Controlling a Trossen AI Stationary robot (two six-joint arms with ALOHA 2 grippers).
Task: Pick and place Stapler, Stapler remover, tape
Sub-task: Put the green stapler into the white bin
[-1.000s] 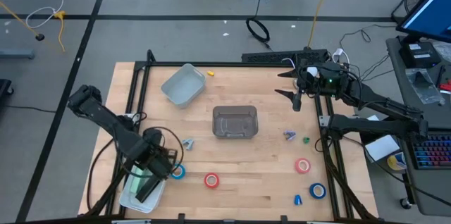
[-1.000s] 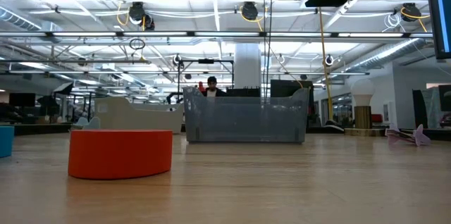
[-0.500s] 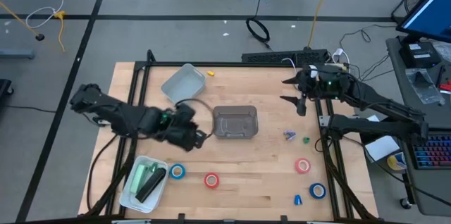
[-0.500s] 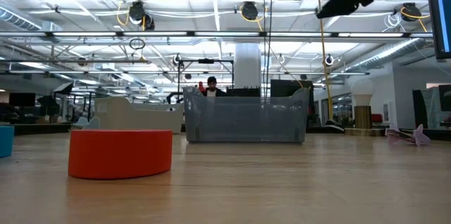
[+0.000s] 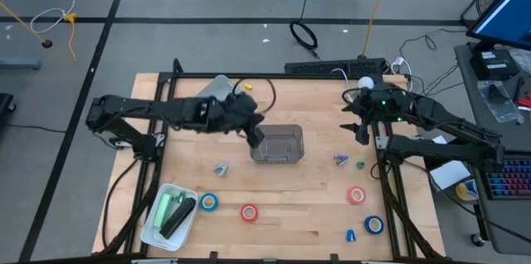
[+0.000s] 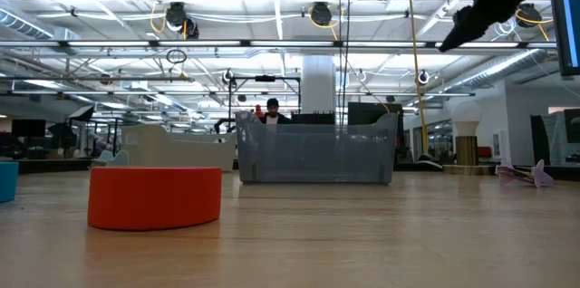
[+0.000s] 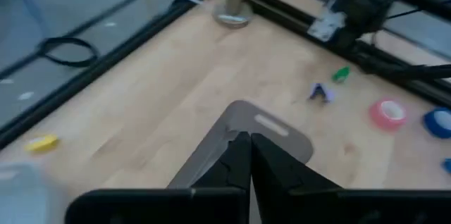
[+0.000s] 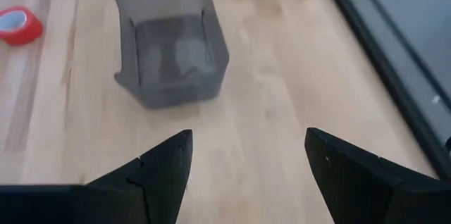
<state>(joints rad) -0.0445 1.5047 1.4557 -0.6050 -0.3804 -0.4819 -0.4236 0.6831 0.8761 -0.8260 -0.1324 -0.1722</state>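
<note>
A: From above, the left end effector point(image 5: 255, 138) hangs pinched shut and empty at the grey plastic bin's point(image 5: 278, 145) nine o'clock; the tape rolls lie toward five and seven o'clock on the wooden worktop point(image 5: 299, 206).

B: Its wrist view agrees. The right end effector point(image 8: 246, 160) gapes wide, empty. Dropping lower, the left could clip that bin's rim.

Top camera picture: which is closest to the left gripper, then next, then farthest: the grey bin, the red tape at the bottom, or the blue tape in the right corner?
From the shut left gripper:
1. Grey bin, right beside it, mid-table.
2. Red tape, toward the near edge.
3. Blue tape, far right near corner.
</note>
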